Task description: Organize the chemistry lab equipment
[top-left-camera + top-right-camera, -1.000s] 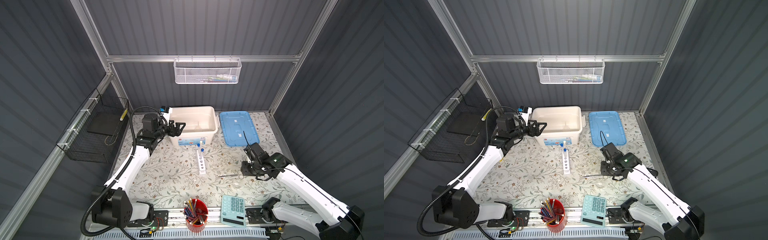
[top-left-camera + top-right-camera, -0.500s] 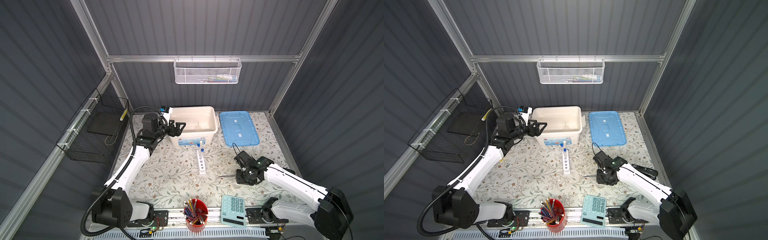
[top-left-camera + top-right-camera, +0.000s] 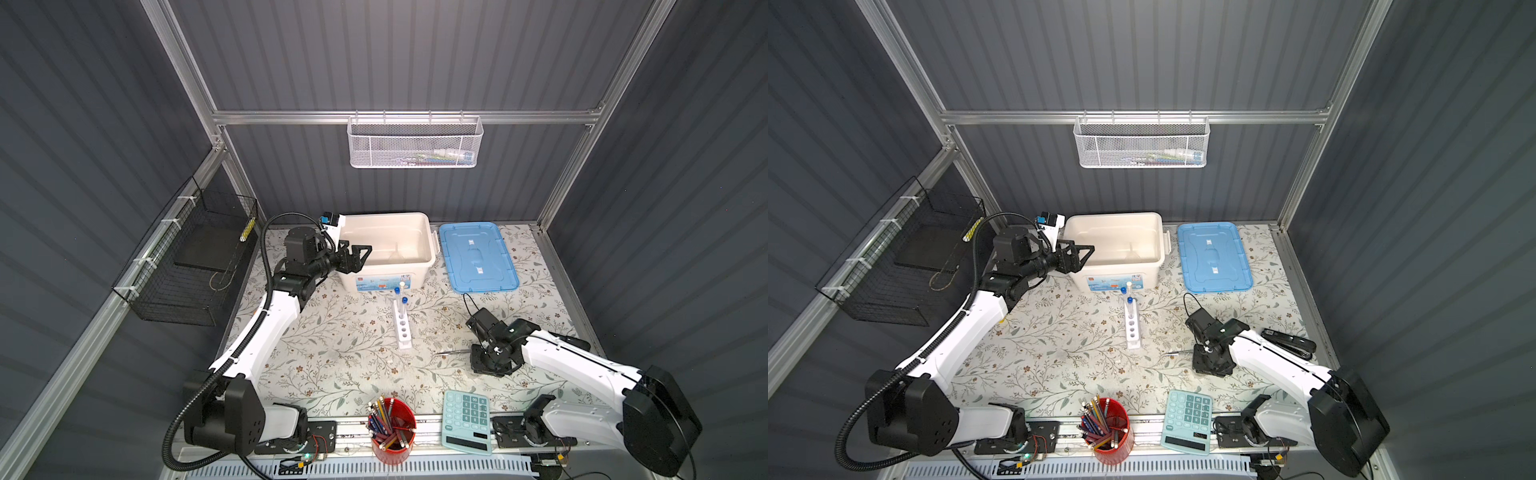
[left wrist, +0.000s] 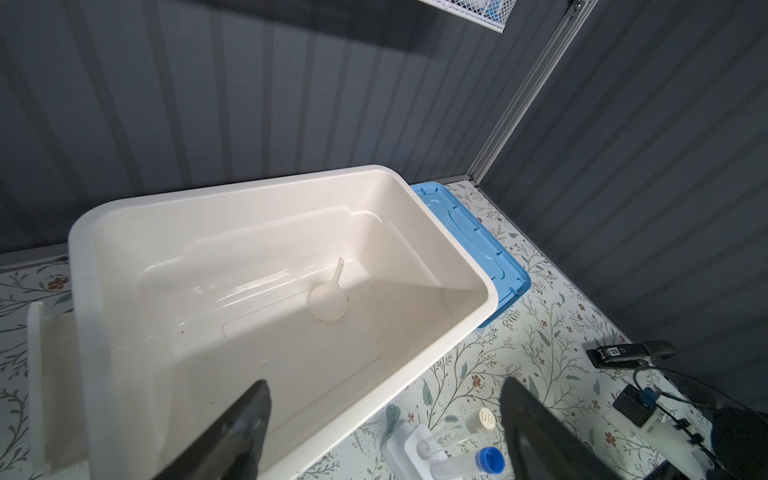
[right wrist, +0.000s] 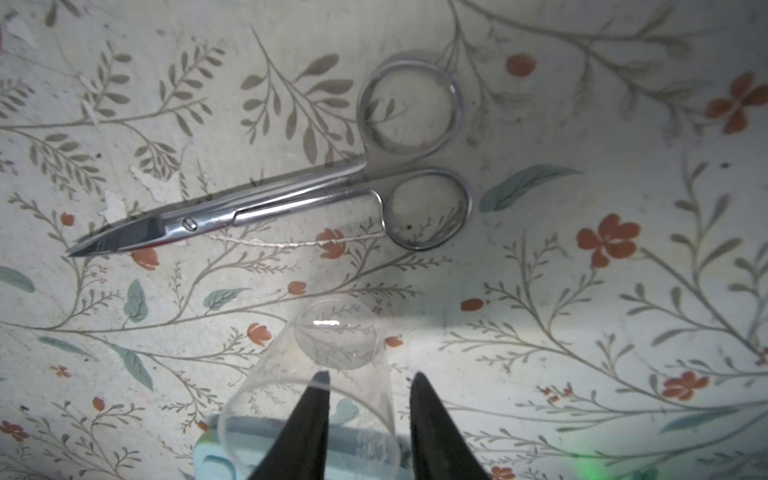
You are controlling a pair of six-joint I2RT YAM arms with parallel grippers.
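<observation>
My right gripper points straight down at the mat beside the silver scissors, which lie flat and closed. Its jaws stand astride the wall of a small clear glass beaker: one finger is inside, the other just outside, and a narrow gap shows. In both top views the right gripper covers the beaker. The white rack holds blue-capped test tubes upright. A clear funnel lies in the white bin. My left gripper hovers open and empty over the bin's near rim.
A blue lid lies flat to the right of the bin. The teal calculator and red pencil cup stand at the front edge. A black stapler lies at the right. A black wire basket hangs on the left wall.
The right arm has swung left and toward the front, and its gripper has come down by the scissors with the jaws narrowing. The left arm has not moved.
</observation>
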